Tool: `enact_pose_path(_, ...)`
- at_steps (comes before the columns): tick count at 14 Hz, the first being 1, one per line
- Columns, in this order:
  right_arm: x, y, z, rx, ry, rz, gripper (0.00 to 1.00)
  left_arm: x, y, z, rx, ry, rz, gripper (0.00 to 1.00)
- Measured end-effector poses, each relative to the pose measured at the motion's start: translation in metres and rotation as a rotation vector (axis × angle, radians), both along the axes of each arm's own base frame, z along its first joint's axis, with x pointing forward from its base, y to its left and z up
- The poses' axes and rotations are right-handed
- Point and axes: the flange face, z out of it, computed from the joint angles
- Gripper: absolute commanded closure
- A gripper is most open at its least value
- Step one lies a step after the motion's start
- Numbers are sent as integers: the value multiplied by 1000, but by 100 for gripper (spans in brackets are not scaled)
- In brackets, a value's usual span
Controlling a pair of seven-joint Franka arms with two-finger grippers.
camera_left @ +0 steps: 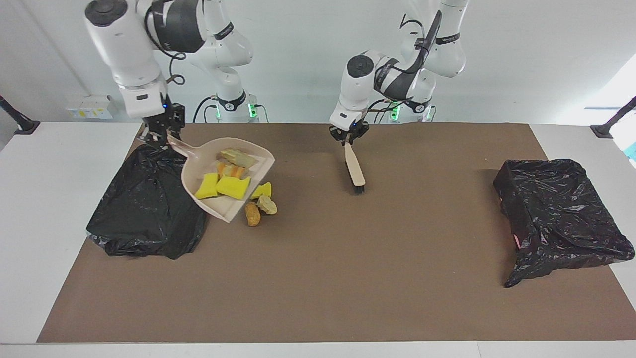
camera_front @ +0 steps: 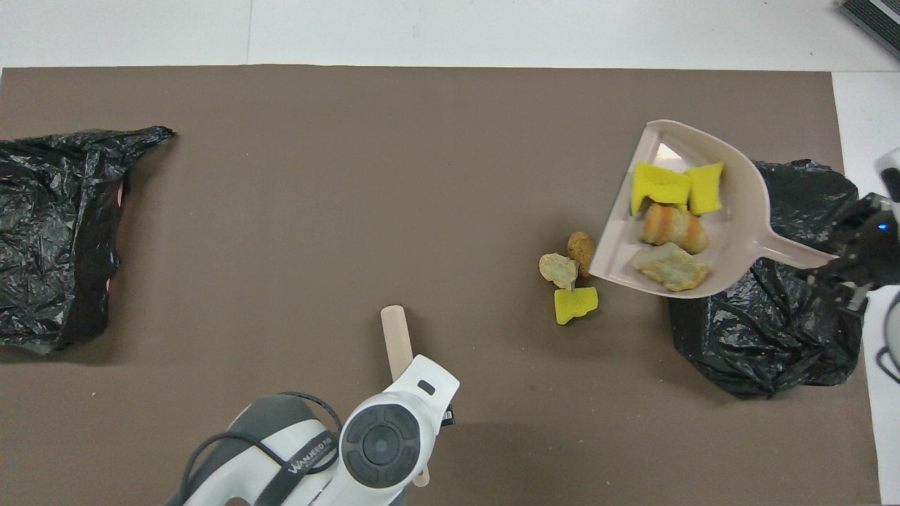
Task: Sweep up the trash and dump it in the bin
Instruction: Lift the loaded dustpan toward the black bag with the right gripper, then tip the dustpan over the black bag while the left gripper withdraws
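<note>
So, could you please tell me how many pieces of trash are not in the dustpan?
3, all on the mat beside the dustpan's open lip: a yellow sponge bit, a tan chunk and a brown chunk. None seem hidden.

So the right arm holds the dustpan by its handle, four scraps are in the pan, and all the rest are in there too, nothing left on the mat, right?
Not quite. Three scraps lie on the mat beside the dustpan's lip: a yellow sponge bit, a tan chunk and a brown chunk. The overhead view shows it. The rest stands: the right end effector holds the handle, and four scraps are in the pan.
</note>
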Motion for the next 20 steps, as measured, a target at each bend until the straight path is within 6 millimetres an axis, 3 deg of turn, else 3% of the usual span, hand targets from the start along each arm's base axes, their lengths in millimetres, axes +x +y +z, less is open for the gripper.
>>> enact_pose_path(2,-16,-70,-1,-12,12,1,100,-8,-7,-1,-7,-7,-5,100)
enact_pose_path(3,-25,-98,-2,-40,24,4,100,-7,-4,-3,-9,-9,1,87)
enact_pose_path(4,-32,-117,-2,-80,40,11,100,-6,-1,-7,-12,-10,8,68)
enact_pose_path(5,-37,-132,-3,-128,56,26,100,-5,2,-11,-13,-10,14,28)
enact_pose_path(6,-39,-142,-3,-171,64,48,100,-3,5,-13,-12,-10,15,0)
enact_pose_path(8,-38,-151,-5,-274,95,104,100,6,13,-13,-15,-11,9,0)
enact_pose_path(11,-32,-143,-20,-403,171,188,100,42,38,-8,-33,-22,-16,0)
enact_pose_path(14,-26,-124,-39,-502,245,313,100,87,70,13,-44,-23,-17,0)
enact_pose_path(17,-16,-98,-39,-581,270,418,100,139,105,43,-49,-6,-38,0)
enact_pose_path(20,-10,-85,-35,-658,288,477,100,193,156,68,-64,-7,-56,0)
